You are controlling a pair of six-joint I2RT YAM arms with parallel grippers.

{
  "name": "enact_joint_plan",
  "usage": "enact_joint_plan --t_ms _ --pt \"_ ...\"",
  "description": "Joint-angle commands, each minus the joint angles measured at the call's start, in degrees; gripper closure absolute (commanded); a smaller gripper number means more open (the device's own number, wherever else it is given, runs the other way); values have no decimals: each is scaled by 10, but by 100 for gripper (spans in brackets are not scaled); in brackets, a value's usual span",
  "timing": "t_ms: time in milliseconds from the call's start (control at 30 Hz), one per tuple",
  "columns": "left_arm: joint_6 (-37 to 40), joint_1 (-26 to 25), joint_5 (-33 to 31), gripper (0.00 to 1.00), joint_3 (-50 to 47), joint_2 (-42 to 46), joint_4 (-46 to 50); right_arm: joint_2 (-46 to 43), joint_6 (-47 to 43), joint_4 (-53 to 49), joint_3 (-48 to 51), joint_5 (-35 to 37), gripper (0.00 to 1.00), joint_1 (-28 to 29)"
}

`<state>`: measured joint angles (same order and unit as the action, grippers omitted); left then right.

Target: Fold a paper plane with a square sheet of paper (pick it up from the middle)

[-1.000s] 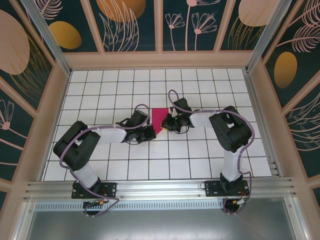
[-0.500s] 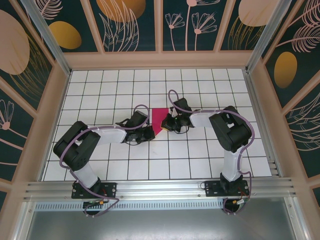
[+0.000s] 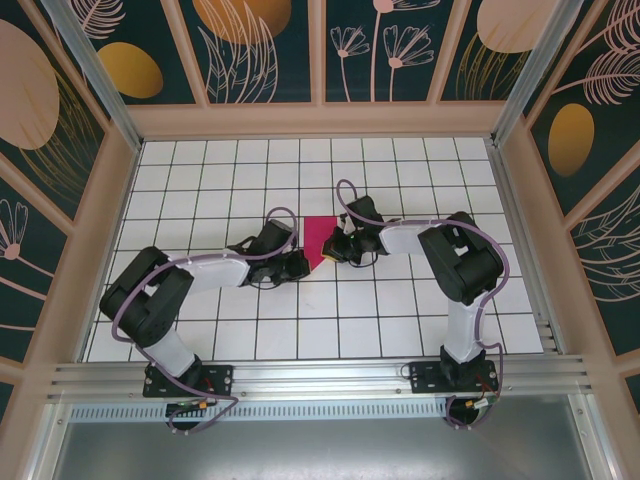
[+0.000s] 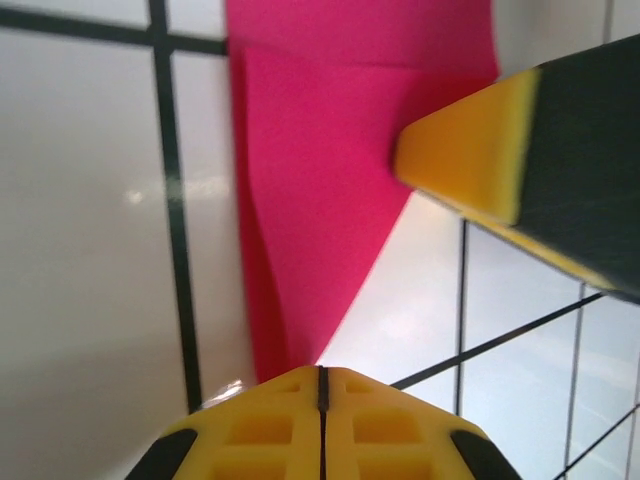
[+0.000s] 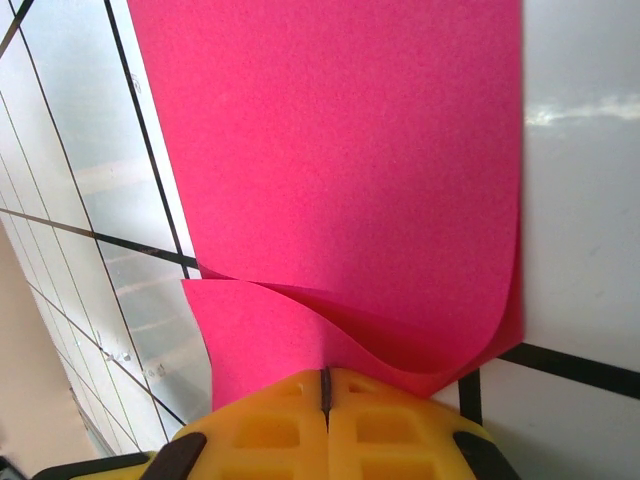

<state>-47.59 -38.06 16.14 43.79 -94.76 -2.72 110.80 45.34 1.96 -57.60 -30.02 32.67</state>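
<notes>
At the bottom of the left wrist view, the left gripper (image 4: 320,382) has its yellow fingers pressed together on the narrow tip of the sheet of paper (image 4: 320,180). At the bottom of its own view, the right gripper (image 5: 325,388) pinches a curled, doubled edge. The sheet lies mid-frame on the table (image 3: 200,170), seemingly mid-fold, so next one gripper should anchor it while the other lays its flap flat.

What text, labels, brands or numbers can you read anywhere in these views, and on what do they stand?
None: no word, label, brand, number or sign can be read.
The square sheet of paper is plain magenta.
The table carries grid lines, no writing.
The left pincer and right pincer are bare yellow.
The walls bear leaf and flower patterns, no lettering.
</notes>
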Motion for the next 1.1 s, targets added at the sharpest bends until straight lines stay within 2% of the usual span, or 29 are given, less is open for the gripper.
enact_joint_plan --t_ms 0,200,433,833,1067 --pt "22 -3 -4 91 34 -4 3 48 -7 -57 14 78 98 -7" --pt "25 -3 5 92 57 -65 5 46 -7 -54 16 76 98 -7" --pt "25 -3 -4 92 54 -81 25 46 -8 -52 15 74 98 -7" --pt "13 -3 -2 93 1 -46 43 42 -28 -60 -6 78 97 -10" --pt "42 -3 9 93 -16 -7 80 55 -28 -66 -3 81 97 -10"
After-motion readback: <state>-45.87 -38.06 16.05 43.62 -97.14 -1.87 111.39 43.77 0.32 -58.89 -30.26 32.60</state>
